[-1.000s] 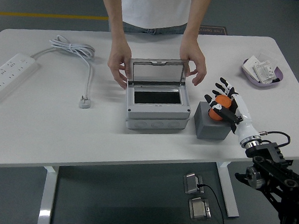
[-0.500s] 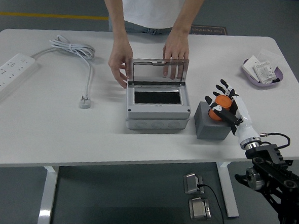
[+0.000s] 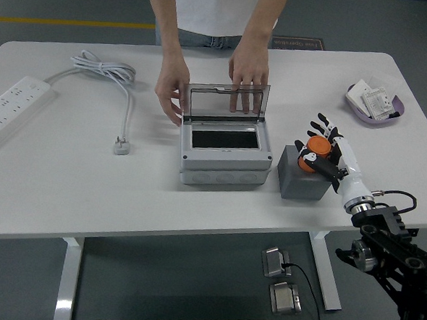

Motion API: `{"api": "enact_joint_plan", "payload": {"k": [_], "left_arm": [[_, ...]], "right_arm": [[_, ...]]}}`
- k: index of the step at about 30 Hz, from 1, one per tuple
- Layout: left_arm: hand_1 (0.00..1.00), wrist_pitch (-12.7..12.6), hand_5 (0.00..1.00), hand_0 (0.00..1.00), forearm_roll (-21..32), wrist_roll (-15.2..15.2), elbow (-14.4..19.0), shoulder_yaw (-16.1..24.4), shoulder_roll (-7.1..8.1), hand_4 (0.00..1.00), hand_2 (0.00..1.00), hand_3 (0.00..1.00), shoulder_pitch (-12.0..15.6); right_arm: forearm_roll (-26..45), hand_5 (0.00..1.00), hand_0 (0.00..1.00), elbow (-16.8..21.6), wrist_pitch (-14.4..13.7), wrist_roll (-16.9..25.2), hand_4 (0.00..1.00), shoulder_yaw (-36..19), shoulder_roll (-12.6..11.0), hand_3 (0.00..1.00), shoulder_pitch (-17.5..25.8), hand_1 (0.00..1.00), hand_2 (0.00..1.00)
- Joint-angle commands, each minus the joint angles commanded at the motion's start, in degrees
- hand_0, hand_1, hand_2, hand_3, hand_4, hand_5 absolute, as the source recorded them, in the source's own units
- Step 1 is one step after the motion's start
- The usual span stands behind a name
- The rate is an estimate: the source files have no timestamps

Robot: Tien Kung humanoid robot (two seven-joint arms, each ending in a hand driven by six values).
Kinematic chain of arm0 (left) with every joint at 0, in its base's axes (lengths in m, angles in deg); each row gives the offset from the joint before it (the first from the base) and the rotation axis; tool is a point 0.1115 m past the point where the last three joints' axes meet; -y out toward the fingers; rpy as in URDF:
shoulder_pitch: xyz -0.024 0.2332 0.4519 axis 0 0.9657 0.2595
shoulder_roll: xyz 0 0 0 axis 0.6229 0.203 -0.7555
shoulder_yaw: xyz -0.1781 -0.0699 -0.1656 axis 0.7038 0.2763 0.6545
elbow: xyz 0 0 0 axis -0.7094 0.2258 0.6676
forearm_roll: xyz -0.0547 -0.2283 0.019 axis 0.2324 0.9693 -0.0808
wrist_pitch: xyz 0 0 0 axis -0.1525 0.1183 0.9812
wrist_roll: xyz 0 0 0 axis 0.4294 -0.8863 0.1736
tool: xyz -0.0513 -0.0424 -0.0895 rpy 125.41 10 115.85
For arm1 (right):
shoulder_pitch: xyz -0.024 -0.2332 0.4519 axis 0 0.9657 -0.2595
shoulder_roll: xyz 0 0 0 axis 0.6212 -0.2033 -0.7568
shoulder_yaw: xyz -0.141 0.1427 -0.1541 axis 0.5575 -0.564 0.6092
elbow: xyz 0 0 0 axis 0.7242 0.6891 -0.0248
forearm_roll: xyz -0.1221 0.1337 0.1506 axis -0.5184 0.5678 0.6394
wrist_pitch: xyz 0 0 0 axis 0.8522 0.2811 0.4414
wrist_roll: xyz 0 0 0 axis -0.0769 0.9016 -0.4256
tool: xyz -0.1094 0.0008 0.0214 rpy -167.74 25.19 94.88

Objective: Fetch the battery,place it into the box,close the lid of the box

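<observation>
Where robot hand [image 3: 328, 154] closes in, orange battery [image 3: 316, 148]

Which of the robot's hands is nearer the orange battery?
The right hand: its fingers are open around the orange battery on top of the grey block. The left hand is not in view at all.

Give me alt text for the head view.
The robot's right hand is open around an orange battery above a grey block. Beside it, a person's hands hold a grey box with its clear lid upright.
</observation>
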Motion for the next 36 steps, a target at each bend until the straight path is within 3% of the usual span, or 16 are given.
{"api": "enact_joint_plan", "payload": {"k": [5, 6, 11, 12, 23, 24, 29, 30, 35, 36], "left_arm": [[0.709, -0.02, 0.216, 0.669, -0.08, 0.01, -0.01, 0.03, 0.01, 0.626, 0.67, 0.626, 0.03], [0.71, -0.03, 0.216, 0.669, -0.11, 0.01, 0.0, 0.05, 0.01, 0.626, 0.671, 0.626, 0.04], [0.71, -0.05, 0.216, 0.669, -0.23, -0.02, 0.0, 0.14, 0.03, 0.626, 0.671, 0.626, 0.07], [0.71, -0.06, 0.217, 0.668, -0.24, -0.02, 0.0, 0.15, 0.03, 0.627, 0.671, 0.625, 0.07], [0.71, -0.1, 0.216, 0.668, -0.43, -0.04, 0.0, 0.33, -0.01, 0.627, 0.672, 0.625, 0.06], [0.711, -0.1, 0.214, 0.667, -0.45, -0.05, 0.0, 0.35, -0.02, 0.628, 0.672, 0.625, 0.06], [0.711, -0.12, 0.214, 0.667, -0.53, -0.05, 0.0, 0.43, -0.05, 0.628, 0.672, 0.625, 0.08], [0.711, -0.12, 0.215, 0.668, -0.55, -0.05, 0.0, 0.43, -0.05, 0.627, 0.672, 0.624, 0.08], [0.711, -0.16, 0.215, 0.668, -0.52, -0.02, 0.0, 0.43, -0.08, 0.627, 0.672, 0.624, 0.08], [0.711, -0.16, 0.214, 0.668, -0.5, -0.02, 0.0, 0.41, -0.09, 0.628, 0.672, 0.624, 0.08]], "right_arm": [[0.0, 0.002, 0.829, -0.03, -0.06, -0.07, 0.45, -0.02, 0.01, 0.952, 0.04, 0.826, 0.858], [0.0, 0.002, 0.824, -0.05, -0.07, -0.08, 0.315, -0.01, 0.02, 0.937, 0.04, 0.816, 0.849], [0.16, 0.002, 0.824, -0.11, -0.06, -0.16, 0.315, 0.03, 0.07, 0.937, 0.06, 0.816, 0.849], [0.24, 0.002, 0.818, -0.11, -0.04, -0.16, 0.351, 0.04, 0.07, 0.904, 0.05, 0.813, 0.836], [1.08, 0.002, 0.819, -0.12, 0.27, -0.19, 0.326, 0.06, 0.01, 0.9, 0.11, 0.812, 0.835], [1.11, 0.002, 0.815, -0.08, 0.29, -0.22, 0.203, 0.05, 0.01, 0.887, 0.12, 0.813, 0.831], [0.95, 0.002, 0.815, 0.43, 0.2, -0.42, 0.203, -0.02, 0.0, 0.887, 0.17, 0.813, 0.831], [0.86, 0.002, 0.821, 0.57, 0.14, -0.46, 0.117, -0.05, 0.0, 0.812, 0.17, 0.809, 0.799], [0.44, 0.002, 0.821, 1.09, -0.16, -0.6, 0.117, -0.22, 0.0, 0.812, 0.13, 0.809, 0.799], [0.36, 0.002, 0.794, 1.17, -0.21, -0.62, 0.069, -0.26, -0.01, 0.723, 0.12, 0.73, 0.644]]}}
